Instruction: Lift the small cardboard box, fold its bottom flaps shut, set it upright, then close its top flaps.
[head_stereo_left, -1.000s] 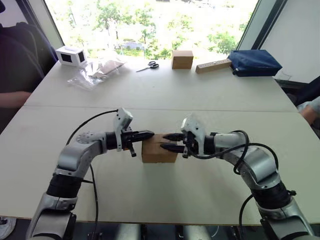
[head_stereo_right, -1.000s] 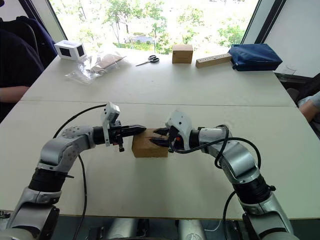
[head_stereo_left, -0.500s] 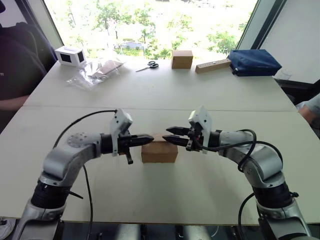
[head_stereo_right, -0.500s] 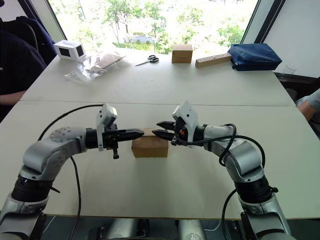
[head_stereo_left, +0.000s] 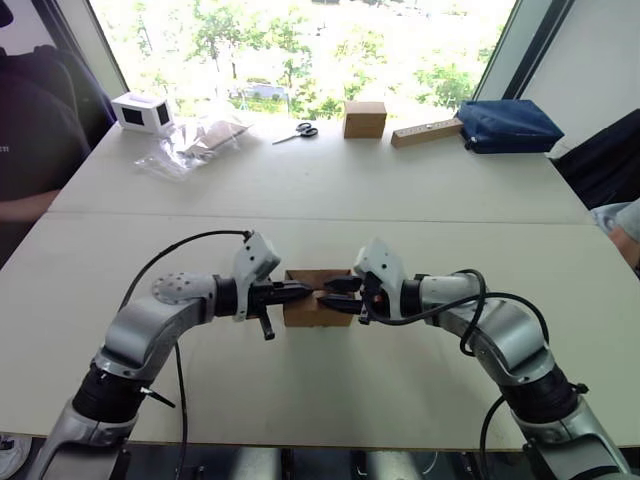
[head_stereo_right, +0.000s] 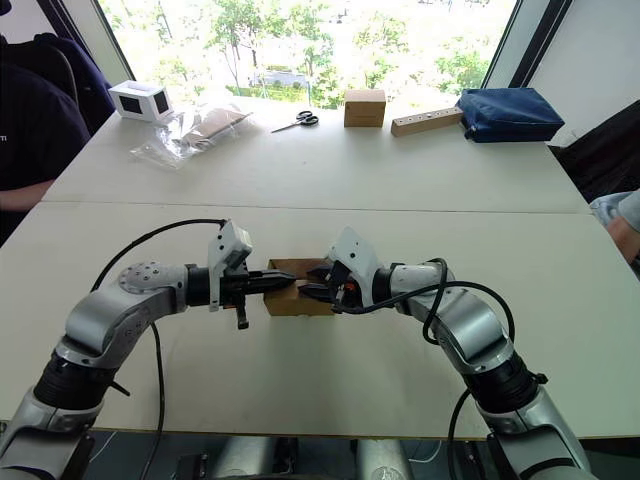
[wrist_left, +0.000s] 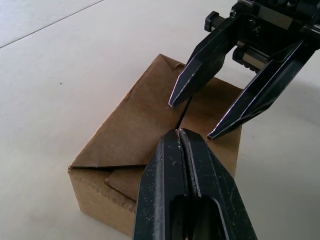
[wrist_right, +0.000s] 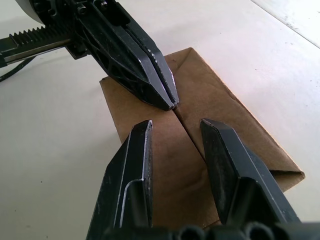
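The small cardboard box (head_stereo_left: 316, 307) stands on the table (head_stereo_left: 320, 190) in front of me, between both arms. Its top flaps (wrist_left: 131, 122) lie flat and meet at a middle seam; the bottom flaps are hidden underneath. My left gripper (head_stereo_left: 306, 291) is shut, its tip over that seam from the left, and I cannot tell if it touches. From the right, my right gripper (head_stereo_left: 335, 296) stands open with one finger on either side of the seam, tips just above the cardboard. The two grippers' tips almost meet, as the left wrist view shows the right gripper (wrist_left: 192, 119) facing my shut fingers (wrist_left: 170, 165).
Along the far edge lie a cube-shaped brown box (head_stereo_left: 365, 118), a long tan block (head_stereo_left: 427, 132), scissors (head_stereo_left: 297, 131), a blue bag (head_stereo_left: 508, 124), a clear plastic bag (head_stereo_left: 195, 143) and a small white device (head_stereo_left: 141, 112). A person sits at the left (head_stereo_left: 30, 130); another's sleeve (head_stereo_left: 620, 215) is at the right.
Both grippers were already at the box half a second ago; they have since come closer together over its top. The box has stayed in place.
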